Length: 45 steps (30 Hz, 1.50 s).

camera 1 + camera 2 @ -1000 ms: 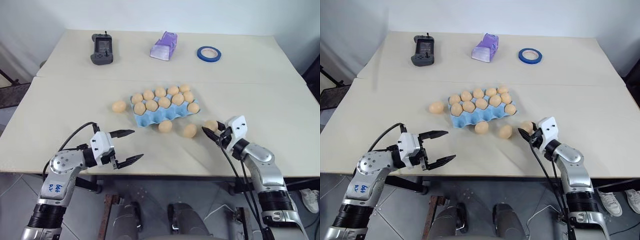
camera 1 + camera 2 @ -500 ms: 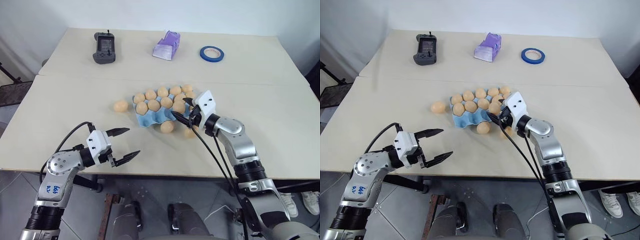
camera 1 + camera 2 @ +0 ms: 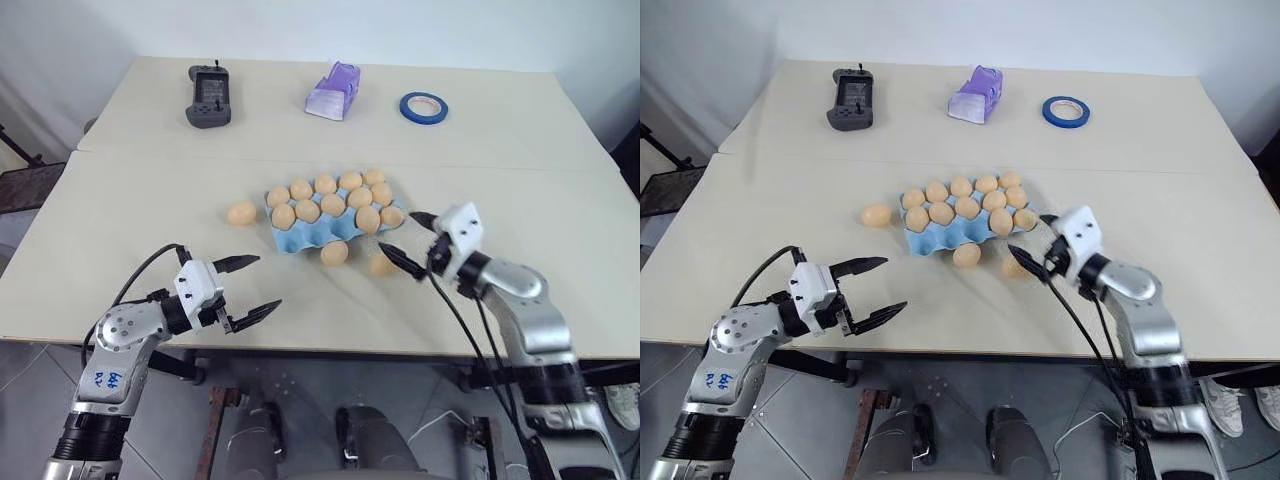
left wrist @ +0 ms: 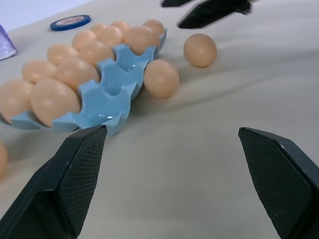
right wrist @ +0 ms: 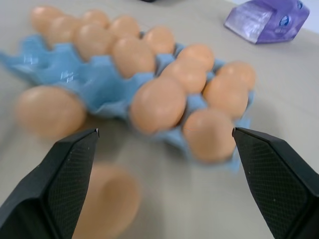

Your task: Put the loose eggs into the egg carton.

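Blue moulded-pulp egg carton (image 3: 300, 236), mid-table, cups mostly filled; front row has empty cups.

Head views: three loose eggs on the table. One (image 3: 240, 213) lies just beyond the carton's left end. One (image 3: 335, 253) touches the carton's front edge. One (image 3: 381, 265) sits just in front of the right gripper (image 3: 403, 243), beside its lower fingertip. Right gripper's fingers spread wide, empty. Left gripper (image 3: 250, 288) likewise spread and empty, well apart from all eggs. Judgement: the right arm is nearer the two front eggs.

Left wrist view: carton ahead of the fingers (image 4: 60, 194); front-edge egg (image 4: 160, 78) beyond them.

Right wrist view: blurred egg (image 5: 107, 205) low between the open fingers (image 5: 62, 179), long axis unclear.
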Available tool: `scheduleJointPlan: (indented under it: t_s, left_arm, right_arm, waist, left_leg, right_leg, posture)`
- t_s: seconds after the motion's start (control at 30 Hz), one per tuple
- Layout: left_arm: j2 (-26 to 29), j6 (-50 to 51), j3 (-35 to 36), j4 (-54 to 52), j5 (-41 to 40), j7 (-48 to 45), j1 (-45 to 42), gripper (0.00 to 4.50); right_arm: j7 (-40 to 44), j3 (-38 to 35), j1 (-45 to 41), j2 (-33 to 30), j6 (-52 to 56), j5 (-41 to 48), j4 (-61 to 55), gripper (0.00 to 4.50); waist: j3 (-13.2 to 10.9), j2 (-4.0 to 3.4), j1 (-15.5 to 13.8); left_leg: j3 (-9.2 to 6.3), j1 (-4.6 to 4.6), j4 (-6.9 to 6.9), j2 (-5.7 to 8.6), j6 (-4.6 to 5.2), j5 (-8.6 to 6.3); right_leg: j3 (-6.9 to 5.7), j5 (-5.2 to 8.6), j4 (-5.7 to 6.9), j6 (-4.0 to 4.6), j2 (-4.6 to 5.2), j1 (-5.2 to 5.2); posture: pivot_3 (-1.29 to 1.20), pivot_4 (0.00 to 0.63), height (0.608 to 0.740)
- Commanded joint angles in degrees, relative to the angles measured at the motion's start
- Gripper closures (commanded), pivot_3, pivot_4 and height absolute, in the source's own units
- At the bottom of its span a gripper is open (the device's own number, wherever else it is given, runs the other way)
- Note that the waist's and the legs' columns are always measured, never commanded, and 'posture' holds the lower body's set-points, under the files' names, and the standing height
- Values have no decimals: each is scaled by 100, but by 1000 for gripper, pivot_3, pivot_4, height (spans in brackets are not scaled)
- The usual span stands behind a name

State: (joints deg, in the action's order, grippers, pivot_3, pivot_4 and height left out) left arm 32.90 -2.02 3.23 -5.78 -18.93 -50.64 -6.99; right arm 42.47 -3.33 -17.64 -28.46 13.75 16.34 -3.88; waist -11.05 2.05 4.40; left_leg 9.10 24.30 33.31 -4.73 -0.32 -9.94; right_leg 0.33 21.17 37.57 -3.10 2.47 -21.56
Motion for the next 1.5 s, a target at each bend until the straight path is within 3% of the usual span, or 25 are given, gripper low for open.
scheduleJointPlan:
  t_s: [0.03,0.23,0.47,0.83,0.97,1.17,1.27,1.37,1.5]
  left_arm:
    - [-21,-84,-57,24,-31,-131,-175,0]
    - [-90,-20,-180,456,-110,-411,-477,0]
    - [-137,-97,-164,740,-63,-553,-654,0]
    - [-67,-130,-62,722,-33,-546,-551,0]
    - [-85,-107,-36,540,-28,-433,-419,0]
    - [-66,-41,8,317,-53,-308,-263,0]
    - [-47,-12,35,226,-70,-269,-174,0]
    - [-28,33,81,155,-84,-219,-103,0]
    - [-7,62,131,105,-95,-159,-29,0]
  right_arm:
    - [451,-413,735,-400,-199,355,-890,19]
    - [595,-859,1925,-500,-530,564,-1115,19]
    - [429,-812,2049,-333,-1047,355,-791,19]
    - [339,71,656,-44,-570,208,-251,19]
    - [314,553,6,188,-633,-175,609,19]
    - [293,648,-297,438,-933,-336,1251,19]
    - [355,664,-359,545,-1032,-295,1278,592]
    - [455,667,-369,548,-965,-192,992,1580]
    - [450,666,-443,609,-730,-55,621,1580]
  waist:
    - [0,0,-6]
    - [0,1,25]
    - [1,1,24]
    - [0,1,12]
    - [1,1,10]
    - [0,1,23]
    - [0,1,25]
    - [1,1,36]
    - [0,1,41]
  left_leg:
    - [0,0,0,0,0,0]
    - [-3,-10,5,-1,0,1]
    - [-4,-10,13,-1,1,2]
    - [-7,-10,13,-2,-1,5]
    - [-4,-5,10,2,2,2]
    - [-4,-5,3,0,1,2]
    - [-4,-5,4,1,2,2]
    - [-3,-6,7,1,2,2]
    - [-5,-8,7,-1,0,3]
  right_leg:
    - [0,0,0,0,-1,0]
    - [1,0,1,-1,-6,8]
    - [2,-4,2,-7,-5,10]
    - [1,-3,9,-5,-5,6]
    - [1,-3,2,-4,2,5]
    - [-1,-1,2,-2,0,2]
    - [1,-1,2,-2,0,3]
    - [1,-2,6,-3,0,4]
    - [0,-2,11,-3,-1,3]
  posture:
    - [0,150,740]
    - [0,150,740]
    - [0,150,740]
    - [0,150,740]
    - [0,150,740]
    - [0,150,740]
    - [0,150,740]
    - [0,150,740]
    - [0,150,740]
